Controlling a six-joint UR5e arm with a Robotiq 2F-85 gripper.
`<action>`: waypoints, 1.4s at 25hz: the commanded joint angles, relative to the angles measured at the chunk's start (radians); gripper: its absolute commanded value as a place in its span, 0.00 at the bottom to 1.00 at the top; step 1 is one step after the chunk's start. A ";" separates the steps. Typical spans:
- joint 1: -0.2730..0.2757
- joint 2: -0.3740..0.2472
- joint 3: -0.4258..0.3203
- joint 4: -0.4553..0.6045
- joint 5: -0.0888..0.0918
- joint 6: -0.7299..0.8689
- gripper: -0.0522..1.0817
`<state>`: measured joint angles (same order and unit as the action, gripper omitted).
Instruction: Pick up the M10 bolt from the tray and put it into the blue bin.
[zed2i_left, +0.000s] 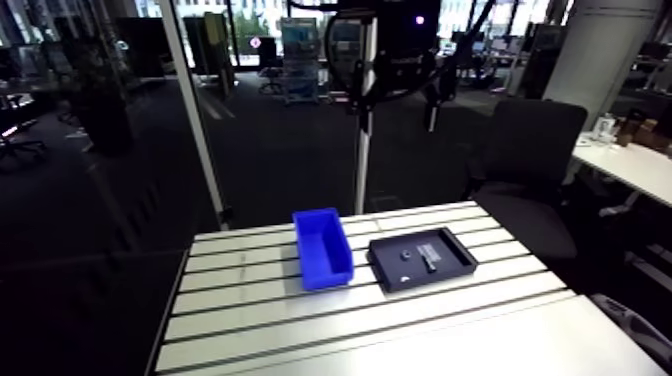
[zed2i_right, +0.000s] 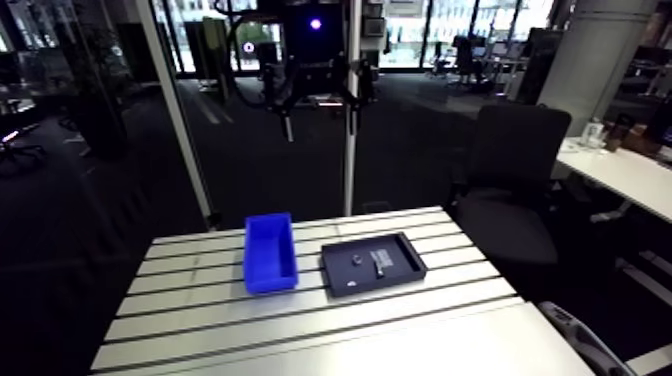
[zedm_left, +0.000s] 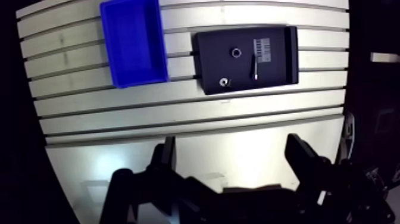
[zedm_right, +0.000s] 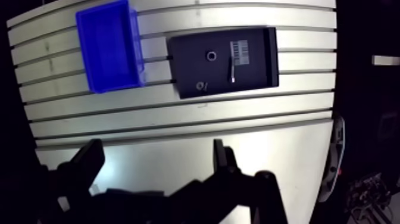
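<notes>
Bolt (zedm_left: 256, 65) lies in tray (zedm_left: 211, 47), centre-right in arm view, two round parts (zedm_left: 236, 52) near. Pincer (zedm_left: 233, 159) wide, empty, high. Risk: grabbing wrong part.

The bin (zedm_left: 132, 42) and the tray (zedm_left: 214, 47) lie side by side on the table (zedm_left: 178, 119), slightly apart. Inside the tray, a bolt (zedm_left: 256, 64) lies beside two small round parts (zedm_left: 236, 52)
</notes>
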<state>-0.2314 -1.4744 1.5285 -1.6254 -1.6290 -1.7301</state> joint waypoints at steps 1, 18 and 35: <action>-0.011 0.010 0.002 -0.004 0.024 -0.016 0.05; -0.134 0.101 0.054 -0.098 0.048 -0.112 0.05; -0.211 0.179 0.164 -0.302 0.050 -0.177 0.05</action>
<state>-0.4268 -1.3185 1.6682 -1.8772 -1.5799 -1.9028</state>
